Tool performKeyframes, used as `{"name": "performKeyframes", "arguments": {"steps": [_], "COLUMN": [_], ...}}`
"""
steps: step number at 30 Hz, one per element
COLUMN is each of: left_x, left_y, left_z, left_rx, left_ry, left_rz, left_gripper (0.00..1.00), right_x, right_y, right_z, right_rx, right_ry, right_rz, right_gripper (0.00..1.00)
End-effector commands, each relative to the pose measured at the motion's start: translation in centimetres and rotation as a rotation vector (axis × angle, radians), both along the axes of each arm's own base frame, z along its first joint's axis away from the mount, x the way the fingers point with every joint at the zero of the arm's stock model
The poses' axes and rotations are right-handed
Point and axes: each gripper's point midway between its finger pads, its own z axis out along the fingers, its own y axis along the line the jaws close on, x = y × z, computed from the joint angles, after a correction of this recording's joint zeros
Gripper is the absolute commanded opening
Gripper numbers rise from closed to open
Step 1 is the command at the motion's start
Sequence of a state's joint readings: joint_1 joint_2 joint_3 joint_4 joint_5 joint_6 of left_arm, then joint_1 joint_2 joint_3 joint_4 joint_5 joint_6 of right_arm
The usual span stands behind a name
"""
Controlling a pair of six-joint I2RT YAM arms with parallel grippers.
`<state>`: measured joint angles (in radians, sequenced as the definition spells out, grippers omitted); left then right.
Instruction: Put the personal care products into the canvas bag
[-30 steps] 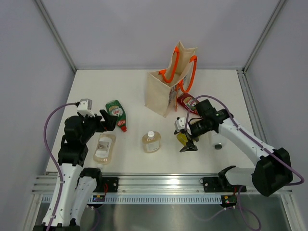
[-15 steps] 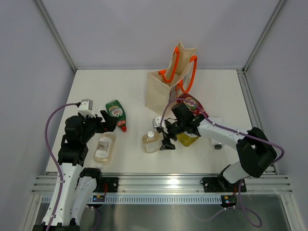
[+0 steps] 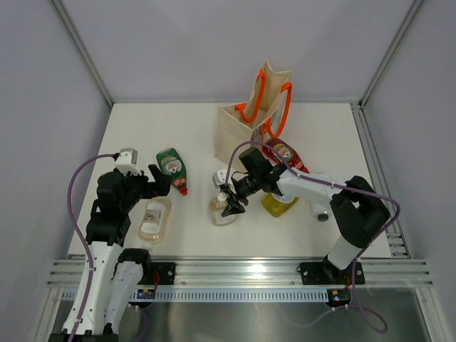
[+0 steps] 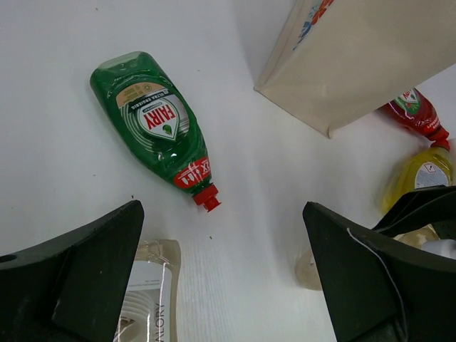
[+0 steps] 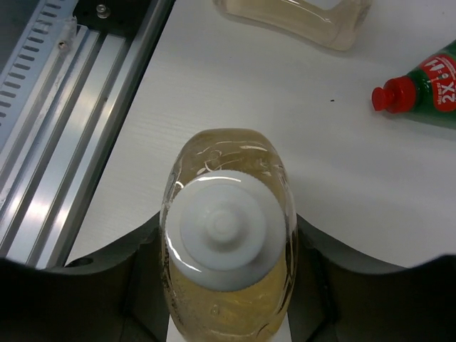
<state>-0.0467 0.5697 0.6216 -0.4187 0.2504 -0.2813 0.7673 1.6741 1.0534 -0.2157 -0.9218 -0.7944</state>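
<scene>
Since a second ago the right gripper (image 3: 232,205) has swung away from the yellow bottle (image 3: 279,205), which now lies behind its fingers (image 5: 139,281), and those fingers have drawn in from wide apart to clasp the two flanks of the clear-amber bottle (image 5: 226,235). That bottle sits between the fingers, apparently upright, with its white cap pointing up and its long axis across the fingers. The left gripper (image 3: 160,178) has not moved: its fingers are spread wide, and the green Fairy bottle (image 4: 153,125) lies ahead of them with its red cap toward the fingers.
</scene>
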Motion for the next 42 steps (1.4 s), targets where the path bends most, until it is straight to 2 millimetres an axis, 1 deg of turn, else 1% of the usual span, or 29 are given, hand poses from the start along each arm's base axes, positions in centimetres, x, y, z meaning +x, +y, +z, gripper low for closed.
{"name": "performKeyframes", "arguments": {"steps": [1, 2, 4, 10, 13, 16, 20, 21, 22, 23, 24, 25, 26, 27, 28, 29, 30, 31, 32, 33, 34, 35, 36, 37, 38, 39, 40, 41, 42], "left_x": [0.4, 0.4, 0.4, 0.8, 1.3, 1.8, 2.8, 2.9, 3.2, 3.4, 3.6, 3.6, 3.7, 3.8, 3.8, 3.8, 3.9, 3.9, 3.8, 3.8, 3.8, 3.8, 3.7, 3.7, 3.7, 3.7, 3.7, 3.7, 3.7], "left_y": [1.0, 1.2, 1.3, 1.2, 1.2, 1.2, 0.9, 0.8, 0.7, 0.4, 0.3, 0.2, 0.0, -0.1, -0.2, -0.2, -0.3, -0.2, -0.2, -0.2, -0.2, -0.2, -0.1, -0.1, -0.1, -0.1, -0.1, -0.1, -0.1], "left_z": [1.4, 1.6, 1.7, 1.4, 0.9, 1.2, 0.9, 0.8, 1.1, 0.9, 0.7, 0.6, 0.5, 0.2, 0.1, 0.1, -0.2, -0.2, -0.2, -0.3, -0.5, -0.6, -0.6, -0.8, -0.9, -1.0, -1.1, -1.2, -1.3], "left_rx": [0.042, 0.048, 0.051, 0.039, 0.029, 0.010, -0.059, -0.073, -0.091, -0.117, -0.132, -0.144, -0.159, -0.166, -0.170, -0.177, -0.178, -0.180, -0.181, -0.180, -0.181, -0.182, -0.182, -0.182, -0.185, -0.185, -0.188, -0.191, -0.194], "left_ry": [-0.064, -0.071, -0.079, -0.064, -0.032, -0.028, -0.010, -0.008, -0.020, -0.010, -0.009, -0.004, 0.004, 0.012, 0.017, 0.019, 0.024, 0.024, 0.025, 0.027, 0.029, 0.031, 0.031, 0.033, 0.038, 0.040, 0.042, 0.046, 0.046], "left_rz": [0.042, 0.048, 0.054, 0.056, 0.067, 0.077, 0.109, 0.109, 0.111, 0.114, 0.111, 0.112, 0.112, 0.110, 0.109, 0.108, 0.107, 0.109, 0.111, 0.113, 0.112, 0.114, 0.116, 0.116, 0.117, 0.119, 0.121, 0.124, 0.125], "left_gripper": [0.99, 0.99, 0.99, 0.99, 0.99, 0.99, 0.99, 0.99, 0.99, 0.99, 0.99, 0.99, 0.99, 0.99, 0.99, 0.99, 0.99, 0.99, 0.99, 0.99, 0.99, 0.99, 0.99, 0.99, 0.99, 0.99, 0.99, 0.99, 0.99], "right_x": [-0.6, -0.7, -0.5, 2.5, 3.2, 3.1, 2.7, 3.0, 3.8, 5.4, 6.4, 8.0, 10.9, 12.1, 14.1, 17.1, 18.0, 20.7, 22.4, 23.7, 25.9, 28.4, 29.3, 30.5, 32.4, 32.9, 33.8, 35.4, 35.9], "right_y": [1.1, 0.9, 0.9, 0.3, -0.3, -0.8, -1.7, -2.0, -2.4, -3.5, -4.2, -5.1, -6.9, -8.2, -9.4, -11.5, -12.7, -13.9, -15.2, -16.9, -18.5, -19.5, -20.4, -21.0, -20.8, -20.8, -20.8, -20.7, -20.7], "right_z": [2.7, 2.8, 3.8, 8.9, 11.8, 15.4, 22.6, 23.8, 26.4, 27.8, 30.5, 31.7, 32.3, 34.9, 35.7, 35.4, 37.7, 36.9, 37.1, 38.7, 38.6, 37.3, 38.4, 38.3, 36.6, 37.4, 36.9, 35.1, 35.7], "right_rx": [0.066, 0.047, 0.051, 0.091, 0.136, 0.203, 0.329, 0.349, 0.394, 0.421, 0.470, 0.497, 0.512, 0.559, 0.579, 0.578, 0.618, 0.611, 0.621, 0.654, 0.673, 0.669, 0.701, 0.706, 0.680, 0.694, 0.687, 0.664, 0.676], "right_ry": [0.028, 0.046, 0.048, 0.173, 0.272, 0.326, 0.360, 0.355, 0.322, 0.327, 0.285, 0.284, 0.273, 0.223, 0.204, 0.205, 0.158, 0.166, 0.158, 0.116, 0.106, 0.119, 0.092, 0.070, 0.081, 0.056, 0.043, 0.059, 0.046], "right_rz": [0.051, 0.044, 0.033, -0.182, -0.265, -0.298, -0.332, -0.344, -0.371, -0.428, -0.454, -0.523, -0.610, -0.641, -0.715, -0.814, -0.845, -0.933, -1.007, -1.072, -1.193, -1.269, -1.309, -1.353, -1.367, -1.360, -1.367, -1.389, -1.392], "right_gripper": [0.28, 0.12, 0.01, 0.00, 0.00, 0.00, 0.00, 0.00, 0.00, 0.00, 0.00, 0.00, 0.00, 0.00, 0.00, 0.00, 0.00, 0.00, 0.00, 0.00, 0.00, 0.00, 0.00, 0.00, 0.00, 0.00, 0.00, 0.00, 0.00]}}
